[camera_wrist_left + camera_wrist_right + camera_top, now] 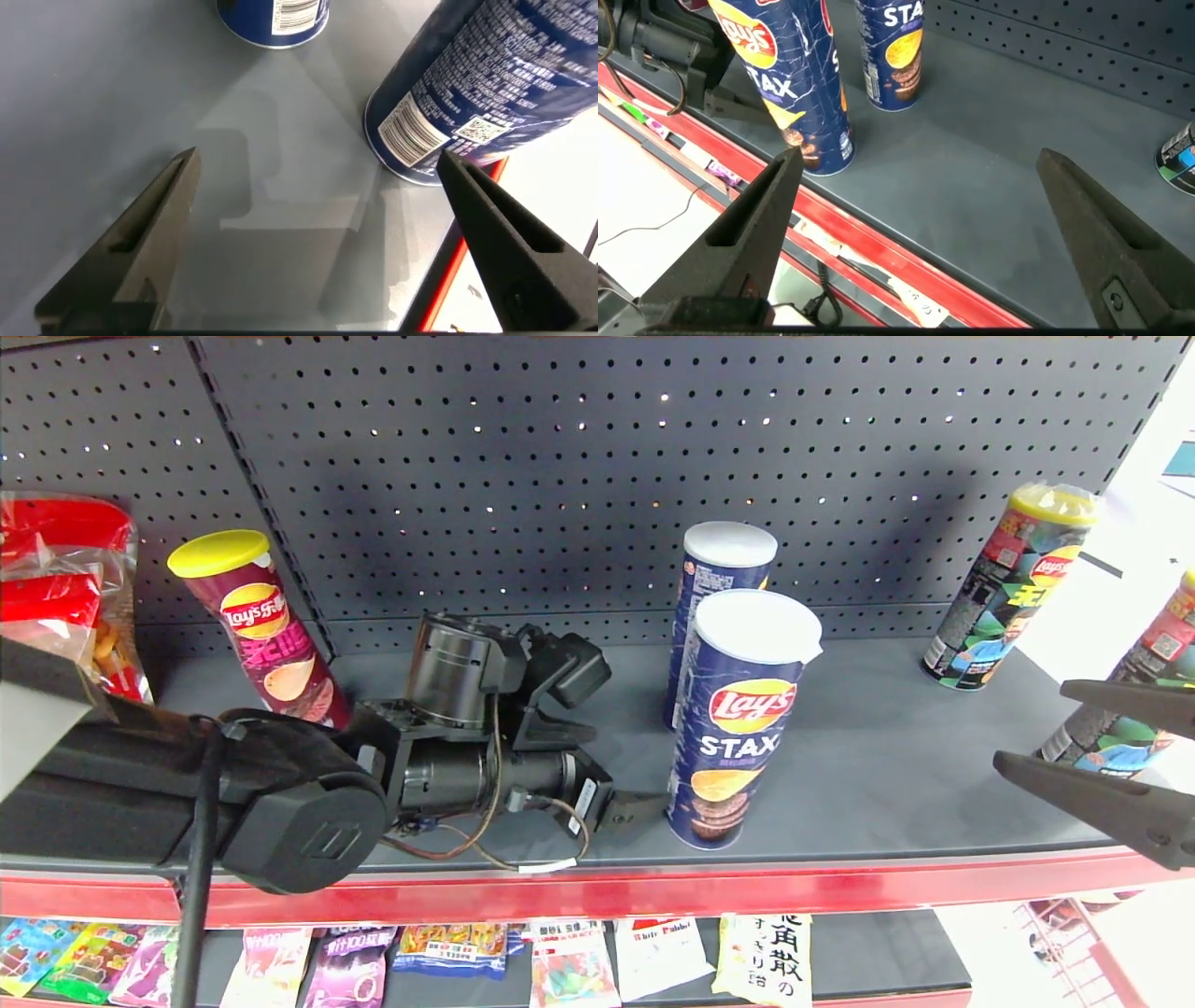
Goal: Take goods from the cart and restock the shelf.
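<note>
left tool (318, 187): spread apart, empty, low over shelf (878, 756), just beside base of front blue can (738, 719) | right tool (1032, 723): spread apart, empty, off shelf's right end | rear blue can (719, 569): upright, directly behind front one | purple can (266, 625): far left on shelf

Navy blue chip cans (738, 719), grey shelf (878, 756) with red edge.

A red-and-yellow brand logo (752, 706) and white lettering front the front blue chip canister (742, 719) on the shelf (868, 775). A barcode (408, 138) and QR code (476, 131) sit near its base. The magenta chip canister (261, 625) and black-and-green chip canister (1013, 588) bear similar logos.
</note>
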Available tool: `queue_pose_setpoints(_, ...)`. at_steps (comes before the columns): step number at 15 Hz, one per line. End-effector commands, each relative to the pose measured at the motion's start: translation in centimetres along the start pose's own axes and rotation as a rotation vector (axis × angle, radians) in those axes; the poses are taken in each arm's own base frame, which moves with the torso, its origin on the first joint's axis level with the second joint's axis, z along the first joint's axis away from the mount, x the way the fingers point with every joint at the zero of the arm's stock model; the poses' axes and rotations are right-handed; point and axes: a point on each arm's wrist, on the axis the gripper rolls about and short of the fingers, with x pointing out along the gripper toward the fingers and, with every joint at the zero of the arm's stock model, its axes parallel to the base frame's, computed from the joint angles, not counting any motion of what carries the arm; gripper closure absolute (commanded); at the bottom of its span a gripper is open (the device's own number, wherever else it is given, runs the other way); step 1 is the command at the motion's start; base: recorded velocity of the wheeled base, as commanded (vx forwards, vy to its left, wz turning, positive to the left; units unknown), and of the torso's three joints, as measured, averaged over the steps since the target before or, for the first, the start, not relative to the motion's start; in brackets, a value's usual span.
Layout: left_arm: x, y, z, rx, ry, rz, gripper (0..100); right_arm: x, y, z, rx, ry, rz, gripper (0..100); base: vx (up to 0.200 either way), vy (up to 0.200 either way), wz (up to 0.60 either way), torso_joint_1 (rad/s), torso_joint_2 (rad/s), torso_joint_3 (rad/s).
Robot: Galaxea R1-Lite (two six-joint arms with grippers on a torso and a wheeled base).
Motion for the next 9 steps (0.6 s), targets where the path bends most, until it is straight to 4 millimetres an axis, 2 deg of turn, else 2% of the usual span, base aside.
queue_pose_setpoints(1,0.0,0.0,0.1,0.001,-0.003,0.0,0,0.0,0.0,-0.1,0.001,0.004,0.001,0,0.0,0.0,0.0,0.0,0.0,0.0)
queue_pose_setpoints(3,-0.7,0.0,0.2,-0.002,-0.006,0.037,0,0.0,0.1,-0.9,0.007,0.031,0.004,0,0.0,0.0,0.0,0.0,0.0,0.0)
queue_pose_setpoints(4,-2.2,0.0,0.7,-0.005,-0.028,0.076,0,-0.1,0.2,-1.5,0.008,0.044,0.006,0,0.0,0.0,0.0,0.0,0.0,0.0)
queue_pose_setpoints(6,-6.8,0.6,1.3,-0.016,-0.093,0.174,0,-0.8,0.5,-3.0,0.009,0.061,0.005,0,0.0,0.0,0.0,0.0,0.0,0.0)
queue_pose_setpoints(9,-13.8,0.4,0.3,-0.038,-0.152,0.391,0,-3.3,1.1,-5.3,0.01,0.048,-0.05,0,0.0,0.0,0.0,0.0,0.0,0.0)
